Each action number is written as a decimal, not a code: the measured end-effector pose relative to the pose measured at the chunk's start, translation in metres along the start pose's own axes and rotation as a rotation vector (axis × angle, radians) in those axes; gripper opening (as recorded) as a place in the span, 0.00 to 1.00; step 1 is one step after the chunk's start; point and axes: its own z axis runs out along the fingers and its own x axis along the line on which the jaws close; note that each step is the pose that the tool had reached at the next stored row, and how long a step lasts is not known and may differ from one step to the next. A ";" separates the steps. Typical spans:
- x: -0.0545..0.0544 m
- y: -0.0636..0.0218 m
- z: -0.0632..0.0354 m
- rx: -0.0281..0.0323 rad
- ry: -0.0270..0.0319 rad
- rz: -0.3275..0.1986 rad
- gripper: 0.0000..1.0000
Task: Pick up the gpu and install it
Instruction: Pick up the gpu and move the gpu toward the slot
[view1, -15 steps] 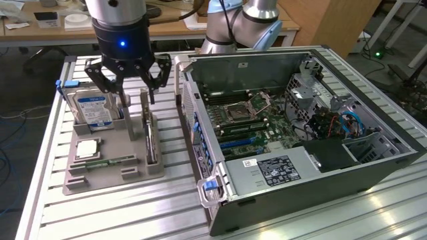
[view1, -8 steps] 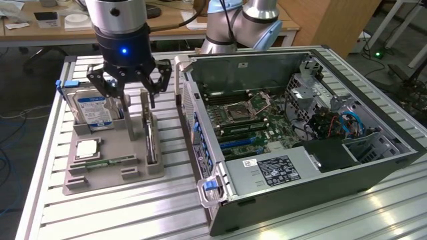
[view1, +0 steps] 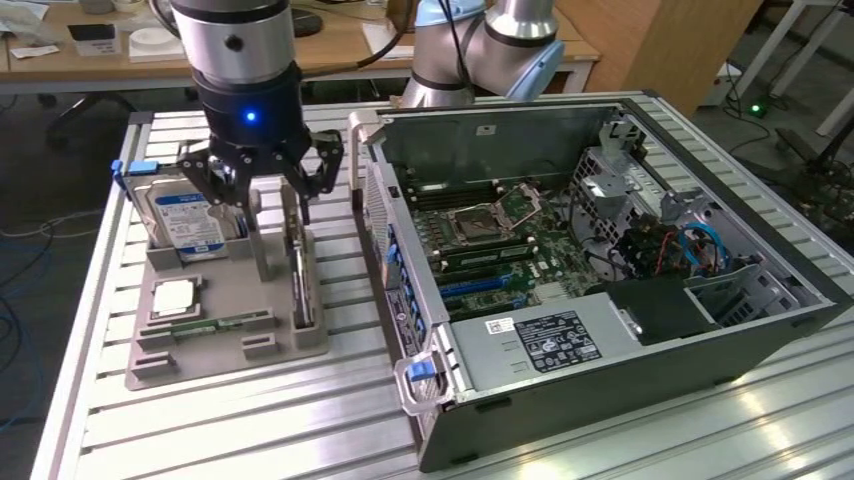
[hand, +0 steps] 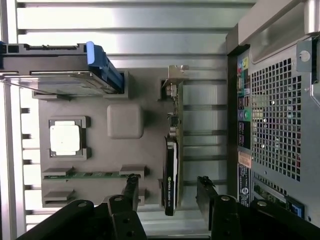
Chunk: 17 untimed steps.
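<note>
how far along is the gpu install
Done: nothing yet; the gpu stands on edge in the grey holder. In hand: the open gripper sits above it, fingers either side, not gripping. Left: the pickup and install into the open computer case.

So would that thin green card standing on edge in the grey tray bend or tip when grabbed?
Probably stiff: the gpu is a flat circuit board with a metal bracket. Likely light, being so thin. It stands on edge in the tray, so a sideways nudge might tip it.
</note>
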 end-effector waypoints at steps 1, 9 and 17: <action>0.000 -0.0002 0.0018 0.0001 0.0017 0.000 0.59; 0.000 -0.0009 0.0163 0.0002 0.0059 -0.001 0.59; -0.001 -0.0013 0.0252 0.0017 0.0059 -0.001 0.59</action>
